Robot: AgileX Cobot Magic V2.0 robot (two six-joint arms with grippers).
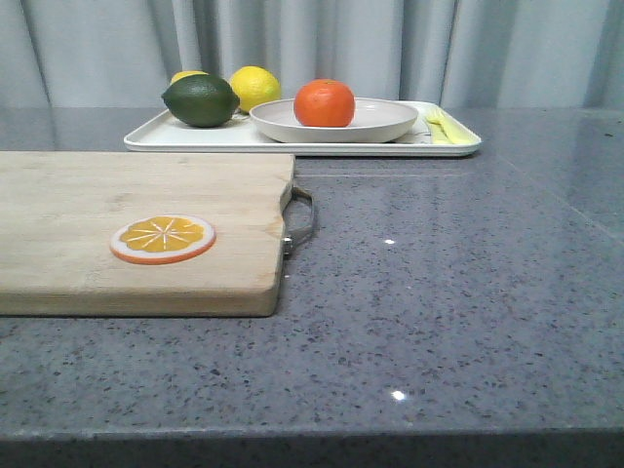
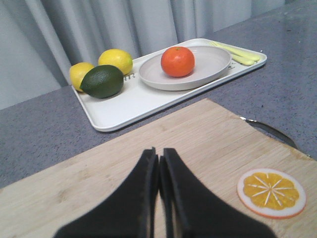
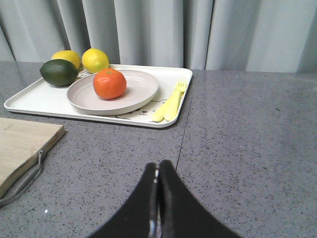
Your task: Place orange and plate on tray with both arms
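The orange (image 1: 324, 103) sits in the off-white plate (image 1: 385, 122), and the plate rests on the white tray (image 1: 195, 137) at the back of the table. All three also show in the left wrist view, the orange (image 2: 177, 61), the plate (image 2: 210, 62) and the tray (image 2: 129, 101), and in the right wrist view, the orange (image 3: 109, 83), the plate (image 3: 138, 87) and the tray (image 3: 37, 99). My left gripper (image 2: 159, 154) is shut and empty above the wooden cutting board (image 2: 198, 144). My right gripper (image 3: 158, 166) is shut and empty above the grey table, well short of the tray. Neither gripper shows in the front view.
A dark green lime (image 1: 201, 100) and two yellow lemons (image 1: 254, 86) lie on the tray's left part. Yellow cutlery (image 1: 441, 127) lies at its right end. The cutting board (image 1: 127, 234) with a metal handle (image 1: 300, 219) carries an orange slice disc (image 1: 163, 239). Grey curtains hang behind.
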